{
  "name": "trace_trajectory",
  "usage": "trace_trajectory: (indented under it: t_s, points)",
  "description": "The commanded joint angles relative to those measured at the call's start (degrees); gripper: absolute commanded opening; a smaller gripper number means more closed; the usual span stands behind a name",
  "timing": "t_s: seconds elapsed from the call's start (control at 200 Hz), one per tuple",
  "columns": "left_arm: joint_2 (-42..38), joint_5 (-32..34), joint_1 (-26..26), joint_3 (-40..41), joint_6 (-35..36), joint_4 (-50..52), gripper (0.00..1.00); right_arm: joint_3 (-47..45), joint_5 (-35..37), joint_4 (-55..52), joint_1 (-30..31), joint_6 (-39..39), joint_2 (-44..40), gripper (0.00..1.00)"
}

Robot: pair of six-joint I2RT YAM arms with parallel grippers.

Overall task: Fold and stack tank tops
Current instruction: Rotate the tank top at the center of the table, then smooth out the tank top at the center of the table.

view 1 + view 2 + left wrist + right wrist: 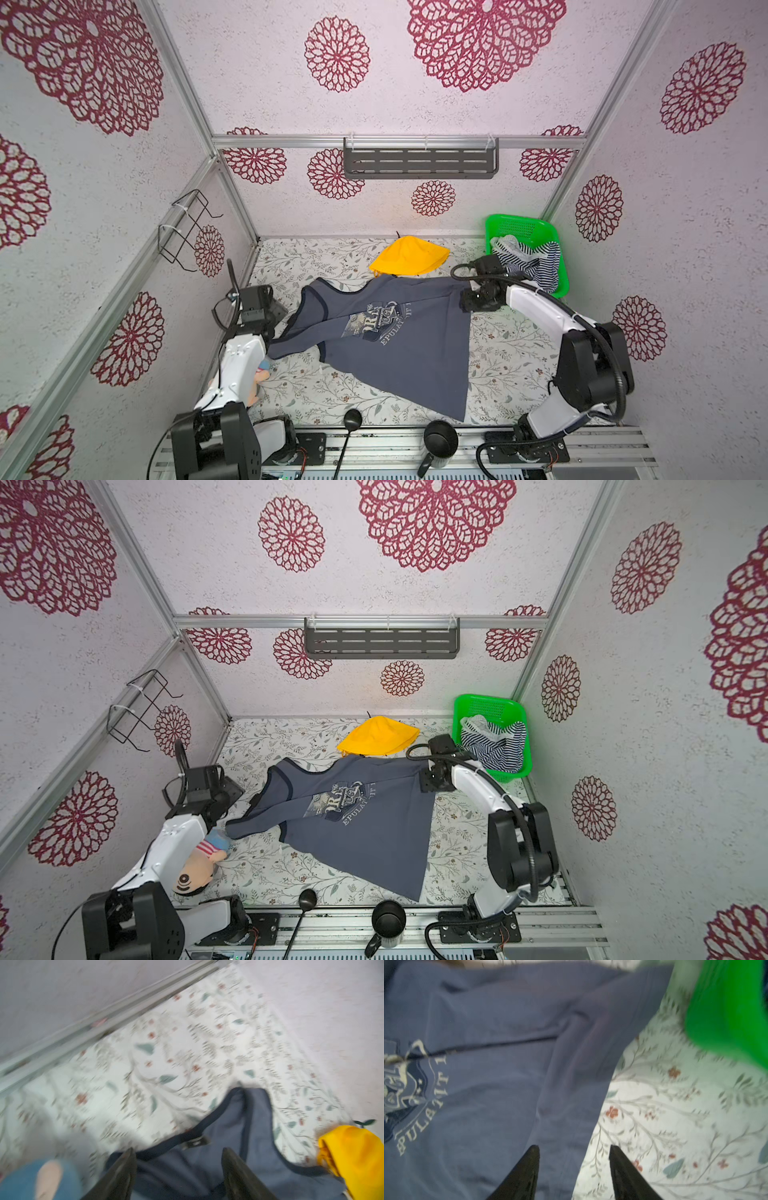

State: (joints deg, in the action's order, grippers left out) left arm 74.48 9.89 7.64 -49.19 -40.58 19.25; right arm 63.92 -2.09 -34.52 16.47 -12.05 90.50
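A slate grey-blue tank top (399,340) (361,816) with navy trim and a chest print lies spread on the floral table, straps to the left, hem to the right. My left gripper (178,1149) (279,311) is open over the strap end, with navy-trimmed cloth lying between its fingers and not pinched. My right gripper (573,1147) (466,300) is open at the far right hem corner, one finger over the cloth and one over the table. The navy-and-white striped tank top (536,266) (498,748) sits crumpled in the green basket.
The green basket (559,249) stands at the back right corner. A yellow cloth hat (409,255) lies just behind the grey top. A doll (199,866) lies under my left arm. A black ladle (351,419) and a black mug (440,436) rest at the front edge.
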Motion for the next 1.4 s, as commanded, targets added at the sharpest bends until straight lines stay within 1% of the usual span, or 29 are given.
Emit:
trace_trajectory:
  t_s: [0.0, 0.055, 0.105, 0.19, 0.28, 0.34, 0.405, 0.42, 0.48, 0.505, 0.57, 0.651, 0.776, 0.831, 0.871, 0.996, 1.061, 1.236, 1.276, 1.321, 1.386, 1.396]
  points:
    - [12.3, -0.5, -5.8, -10.2, 7.9, 3.1, 0.72, -6.7, -3.2, 0.1, 2.0, -7.1, -4.0, 0.52]
    - [17.5, -0.7, -7.3, -14.1, 9.7, 4.1, 0.74, -9.4, -2.5, -0.2, 3.2, -8.4, -6.4, 0.5]
    - [22.1, -1.6, -7.5, -16.0, 10.0, 3.4, 0.74, -11.4, -2.3, -0.3, 4.5, -9.5, -8.6, 0.49]
    - [28.3, -3.0, -7.6, -18.8, 9.6, 2.5, 0.75, -13.7, -1.9, -1.8, 7.5, -11.6, -11.5, 0.46]
    - [33.4, -6.0, -7.6, -21.5, 8.2, 0.7, 0.75, -15.9, -2.0, -2.4, 11.2, -14.4, -13.7, 0.45]
    - [36.1, -6.4, -8.1, -23.1, 7.8, 0.9, 0.73, -17.6, -2.5, -2.1, 13.8, -16.4, -15.0, 0.44]
    - [37.5, -6.7, -8.4, -23.8, 7.0, 0.7, 0.68, -19.1, -2.9, -2.1, 16.2, -18.8, -16.0, 0.41]
    - [39.4, -7.1, -8.4, -23.7, 6.7, 0.3, 0.66, -19.5, -2.9, -2.0, 16.7, -19.3, -16.1, 0.4]
    - [41.1, -9.7, -8.3, -22.8, 4.1, -2.1, 0.6, -20.8, -2.9, -1.6, 18.6, -21.5, -16.7, 0.38]
    - [41.7, -11.2, -8.4, -22.3, 2.9, -3.2, 0.54, -21.4, -2.9, -1.4, 19.3, -22.2, -16.9, 0.38]
    - [42.6, -13.6, -8.3, -20.4, -1.1, -7.5, 0.33, -22.1, -2.8, -0.8, 21.4, -24.4, -17.3, 0.37]
    - [43.2, -14.4, -8.1, -19.5, -3.5, -10.1, 0.0, -23.6, -3.3, 0.6, 23.7, -27.8, -17.2, 0.32]
    - [43.3, -13.9, -7.4, -21.0, -5.0, -11.8, 0.0, -26.5, -1.9, 0.0, 24.0, -31.8, -15.6, 0.24]
    - [43.3, -13.0, -6.8, -22.7, -4.7, -11.0, 0.0, -27.0, 1.0, -2.2, 23.8, -33.4, -15.0, 0.16]
    - [43.5, -12.3, -6.2, -24.0, -4.6, -10.9, 0.0, -27.7, 3.4, -3.9, 23.2, -35.2, -14.6, 0.13]
    - [45.7, -10.6, -3.3, -29.4, -5.4, -10.3, 0.0, -31.5, 4.1, -3.7, 19.5, -37.3, -14.2, 0.12]
    - [47.9, -10.8, -1.8, -33.1, -5.8, -9.6, 0.0, -33.1, 2.8, -1.9, 17.4, -37.8, -14.6, 0.12]
    - [55.1, -13.1, 0.3, -43.8, -5.7, -6.8, 0.0, -31.8, 3.0, -2.1, 12.9, -37.6, -14.4, 0.11]
    - [56.2, -13.0, 0.6, -45.8, -5.4, -6.6, 0.0, -30.8, 4.2, -2.6, 11.2, -37.1, -15.0, 0.09]
    - [57.6, -12.9, 0.8, -48.1, -4.9, -5.9, 0.0, -28.5, 7.8, -5.7, 9.5, -36.1, -15.7, 0.05]
    - [59.3, -14.2, 1.5, -51.5, -4.3, -5.0, 0.0, -25.1, 10.8, -9.8, 7.1, -32.8, -17.2, 0.04]
    - [59.5, -14.5, 1.6, -51.9, -4.2, -4.9, 0.05, -24.7, 11.1, -10.3, 7.1, -32.4, -17.6, 0.05]
